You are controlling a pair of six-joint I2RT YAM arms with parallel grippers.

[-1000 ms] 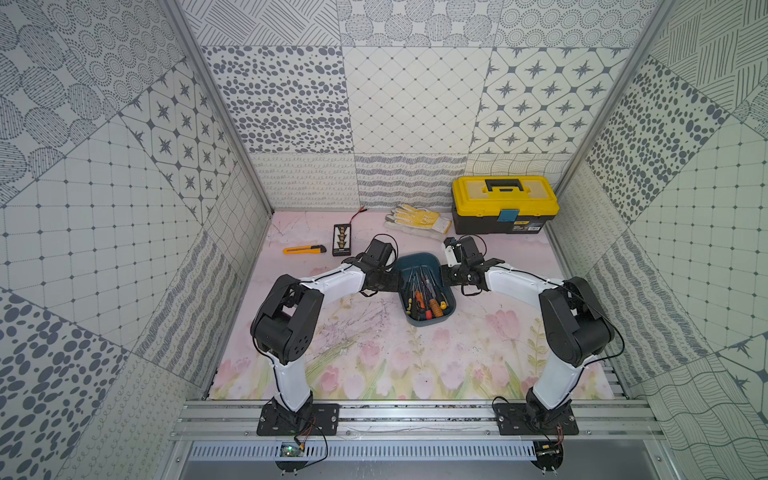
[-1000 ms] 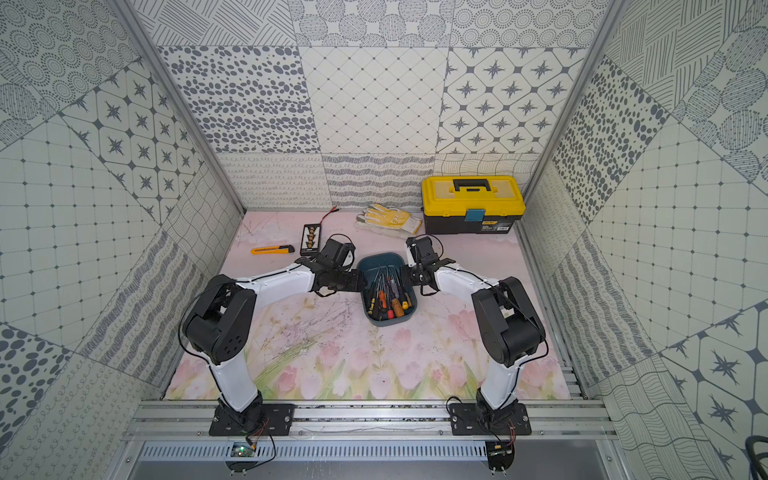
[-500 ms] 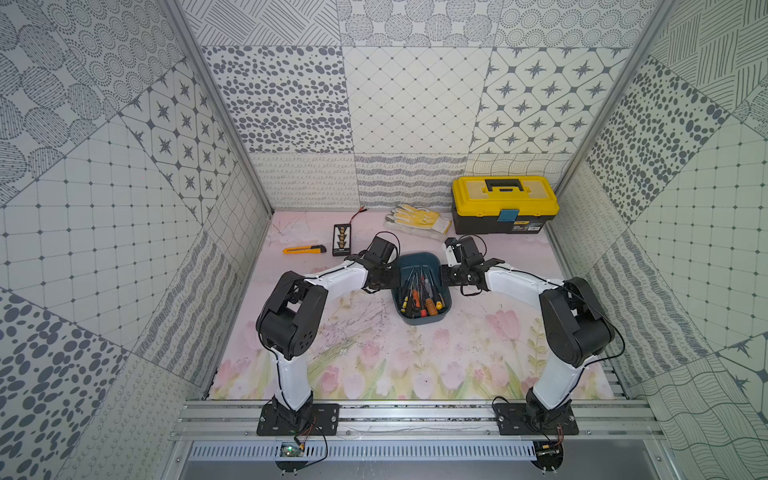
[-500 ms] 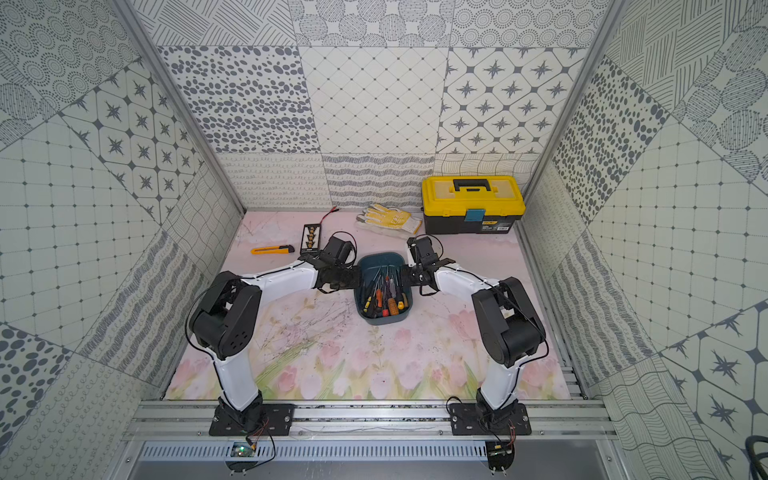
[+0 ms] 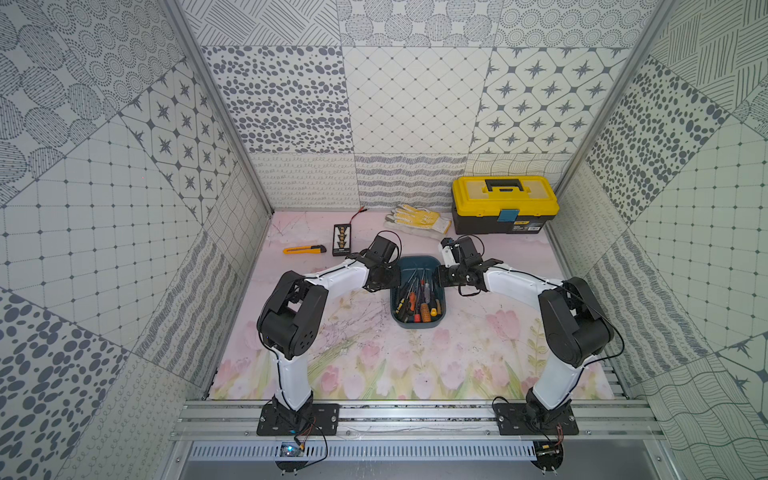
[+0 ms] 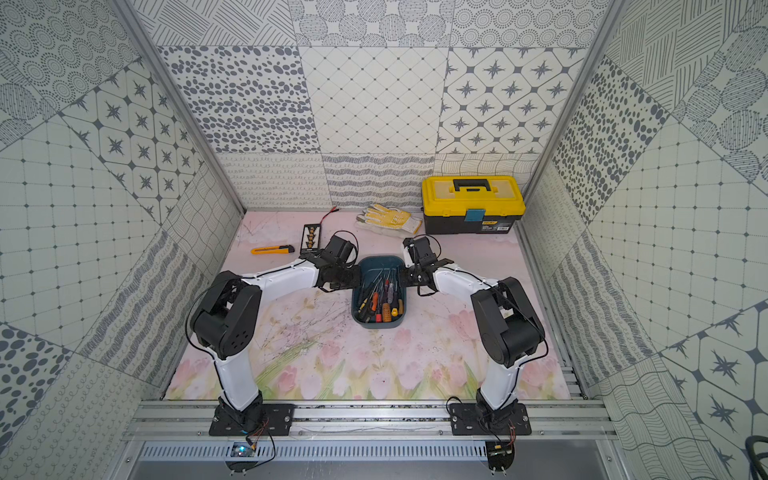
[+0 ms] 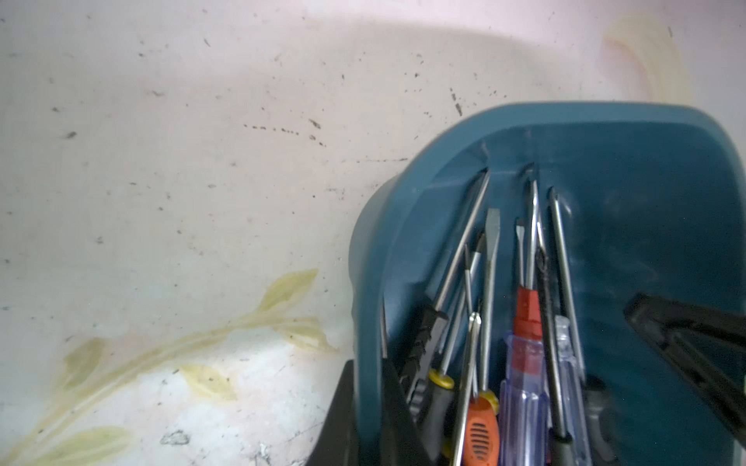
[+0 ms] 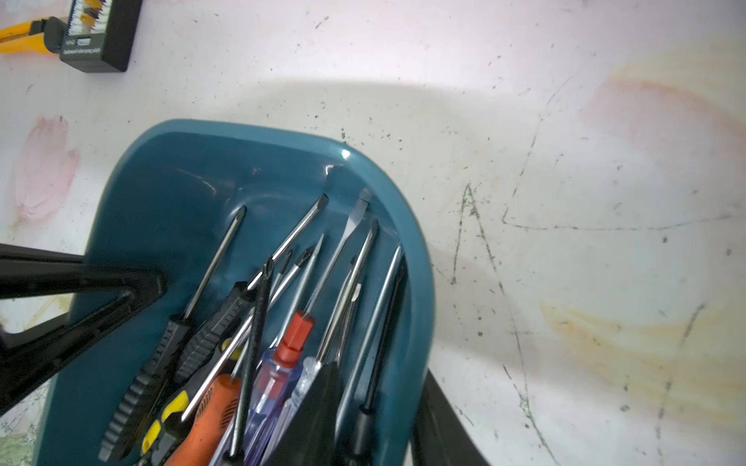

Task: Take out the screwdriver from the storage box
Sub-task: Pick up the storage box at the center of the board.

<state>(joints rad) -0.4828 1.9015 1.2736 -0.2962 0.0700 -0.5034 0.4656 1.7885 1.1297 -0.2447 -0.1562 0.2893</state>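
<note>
The teal storage box (image 5: 417,262) (image 6: 380,262) lies mid-table between both arms, with several screwdrivers (image 5: 419,300) (image 6: 380,302) in it, handles towards the front. In the left wrist view my left gripper (image 7: 369,387) is shut on the box's left wall (image 7: 367,282), one finger inside and one outside. My right gripper (image 8: 377,377) straddles the right wall (image 8: 415,306) with its jaws parted. Its inner finger sits among the shafts, apart from the wall. Orange, clear-and-red and black handles show in both wrist views.
A yellow-lidded black toolbox (image 5: 505,203) stands at the back right, with work gloves (image 5: 417,218) beside it. A yellow utility knife (image 5: 303,249) and a small black tester (image 5: 341,239) lie at the back left. Patterned walls close in three sides.
My left gripper has closed on the box's left wall. My right gripper's jaws, shut on the right wall before, have parted. The box has shifted a little to the left and turned straighter.
</note>
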